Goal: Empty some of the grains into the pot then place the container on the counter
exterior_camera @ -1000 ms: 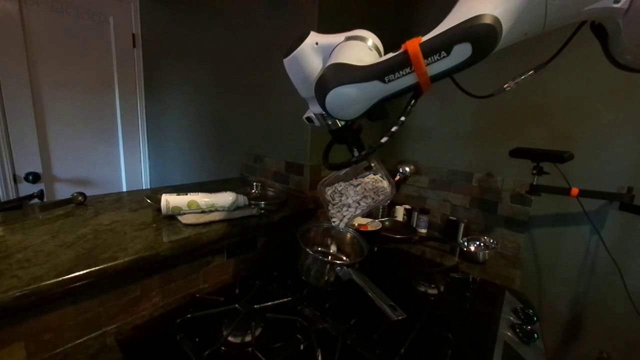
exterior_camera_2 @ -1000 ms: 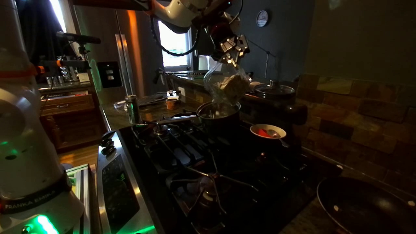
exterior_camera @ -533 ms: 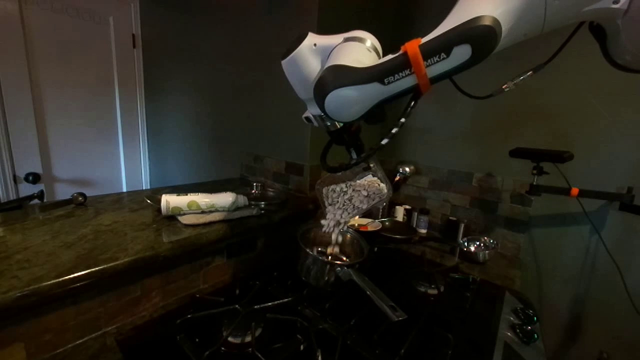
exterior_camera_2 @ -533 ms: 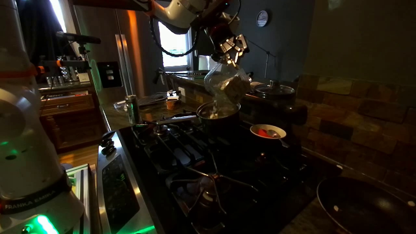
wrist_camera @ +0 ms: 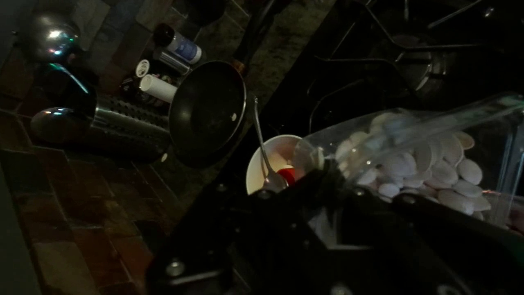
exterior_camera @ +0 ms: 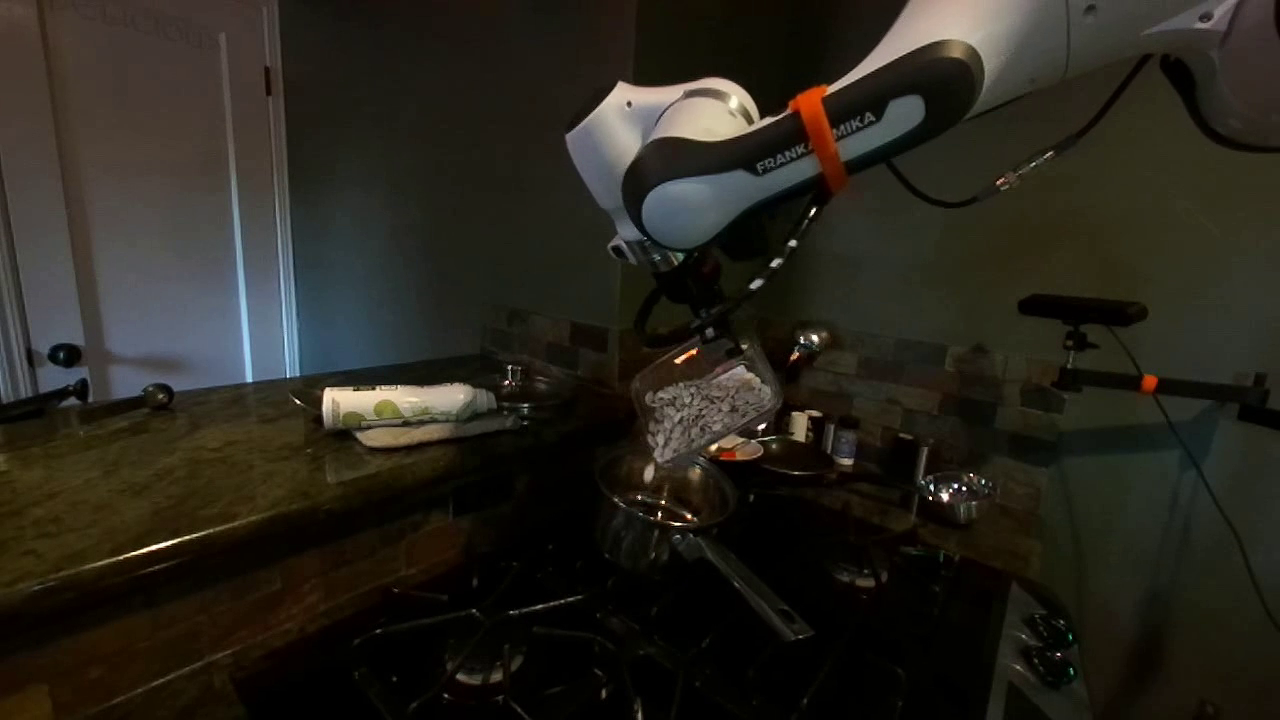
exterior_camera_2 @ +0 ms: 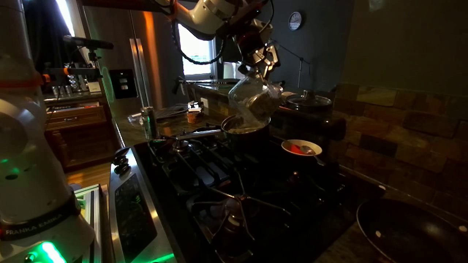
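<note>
The container (exterior_camera: 655, 378), a clear plastic tub, hangs tilted above the pot, its low corner over the pot's opening. It also shows in an exterior view (exterior_camera_2: 238, 94) and the wrist view (wrist_camera: 503, 110). Pale grains (exterior_camera: 705, 412) are heaped in it, and a piece is in the air below its corner. They show large in the wrist view (wrist_camera: 442, 172). My gripper (exterior_camera: 722, 342) is shut on the container's upper edge; its dark fingers (wrist_camera: 323, 176) pinch the plastic. The steel pot (exterior_camera: 635, 540) stands on the stove, also in an exterior view (exterior_camera_2: 246, 138). The counter (exterior_camera: 200, 470) is beside it.
A white bowl (exterior_camera_2: 287, 147) with a spoon and something red stands near the pot. The pot's handle (exterior_camera: 755, 590) juts out over the burners. A rolled item (exterior_camera: 405, 405) lies on a cloth on the counter. A dark pan (wrist_camera: 208, 110) and small jars stand by the wall.
Half a second ago a stream of grains fell from the container's corner into the pot; now only a stray piece falls. The gripper and container have moved slightly down.
</note>
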